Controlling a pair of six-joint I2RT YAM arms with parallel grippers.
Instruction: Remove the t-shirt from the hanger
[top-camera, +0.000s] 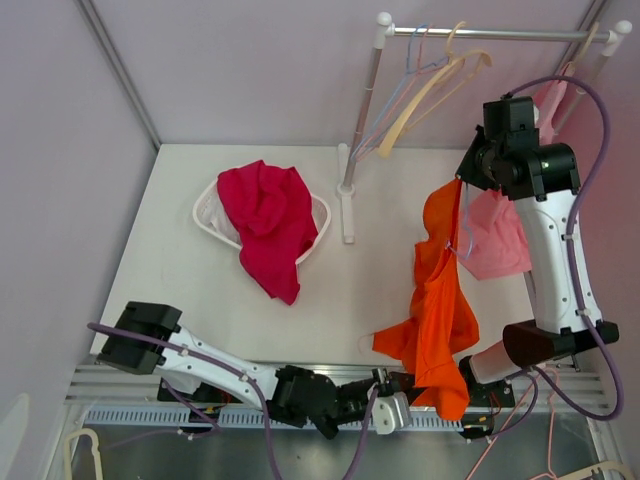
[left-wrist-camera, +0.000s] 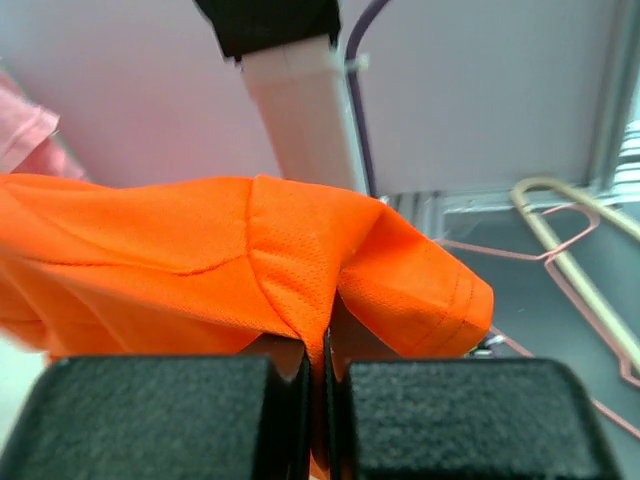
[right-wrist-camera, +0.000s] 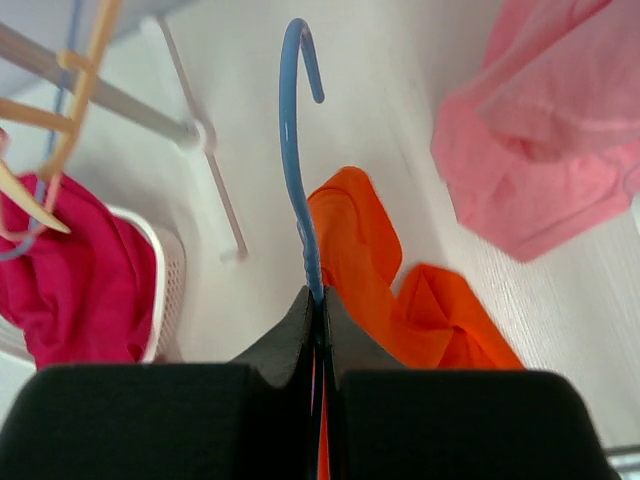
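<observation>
Our left gripper (top-camera: 397, 408) is raised at the near edge. Only the left wrist view shows its hold: the two black pads (left-wrist-camera: 170, 410) are pressed together on a fold of the orange mesh-knit t-shirt (left-wrist-camera: 200, 260), and the cloth bunches just above them. To the right of these fingers that view also shows a pink wire hanger (left-wrist-camera: 575, 262) lying flat.

From above we see what neither wrist camera gives. The t-shirt (top-camera: 440, 300) runs as one long drape from the left gripper up to the right gripper (top-camera: 463, 182), which is raised over the table.

The right wrist view tells us what that gripper has. Its jaws are fully closed on the shank of a slim blue plastic hanger (right-wrist-camera: 288, 150), whose hook curves away beyond the fingertips, a detail too small to make out from overhead. The orange cloth (right-wrist-camera: 370, 260) hangs directly below the fingers. Left of them sits a white plastic basket (right-wrist-camera: 168, 290) holding a crimson garment (right-wrist-camera: 70, 270). To their right hangs a pale pink garment (right-wrist-camera: 540, 150).
</observation>
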